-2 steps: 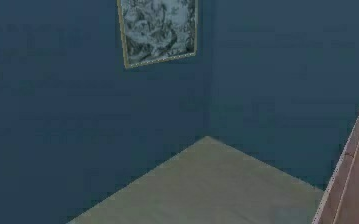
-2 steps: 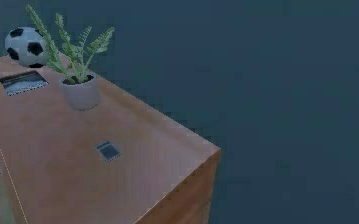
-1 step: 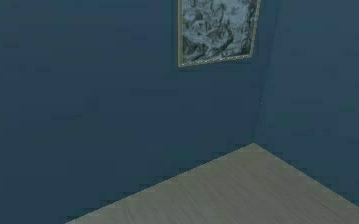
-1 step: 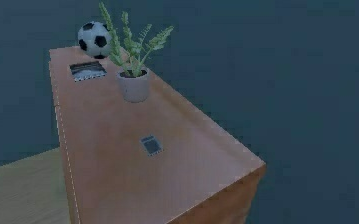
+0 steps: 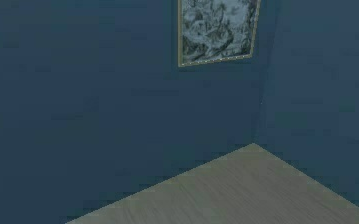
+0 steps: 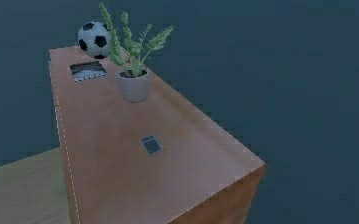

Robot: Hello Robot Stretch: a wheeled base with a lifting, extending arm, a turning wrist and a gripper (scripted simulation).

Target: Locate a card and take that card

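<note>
arm side view: a small grey card lies flat mid-desk, long axis along the desk's length. beyond stand a potted plant, a flat grey object and a football. forward view has a framed picture on a blue wall. i cannot tell the tool's state.

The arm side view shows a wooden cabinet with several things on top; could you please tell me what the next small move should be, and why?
Probably reach the arm out over the cabinet toward the small flat grey rectangle lying alone mid-top: its shape suits a card, and it sits well clear of the potted plant and ball beyond it.
</note>
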